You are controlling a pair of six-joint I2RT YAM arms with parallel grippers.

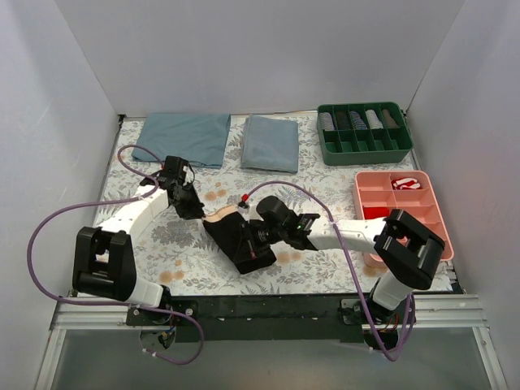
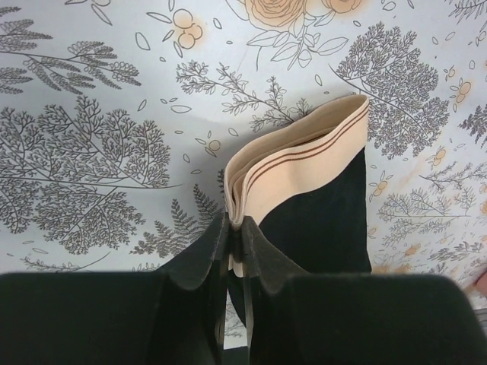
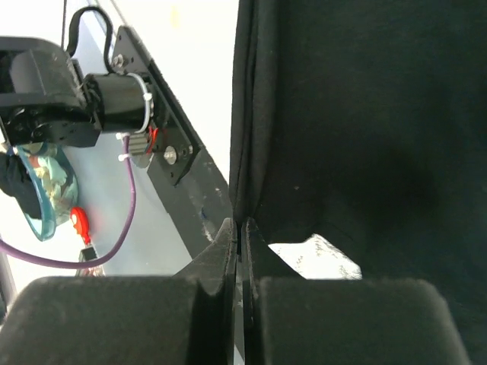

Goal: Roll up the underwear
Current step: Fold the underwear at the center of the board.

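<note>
With left gripper point(image 2: 234, 245), pinches underwear point(image 1: 238, 240) by waistband point(image 2: 304, 160); with right gripper point(image 3: 242, 239), pinches black edge; risks slippage if tugged apart.

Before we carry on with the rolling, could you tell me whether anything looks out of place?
Nothing looks spilled or damaged. The underwear stretches diagonally as a folded strip, its waistband pinched by the left fingers, its black end by the right fingers.

The underwear point(image 1: 240, 240) lies mid-desk. Two cloths point(image 1: 187, 136) line the far edge; a divided tray point(image 1: 366, 156) sits in the far right corner, a second tray point(image 1: 375, 193) before it.
</note>
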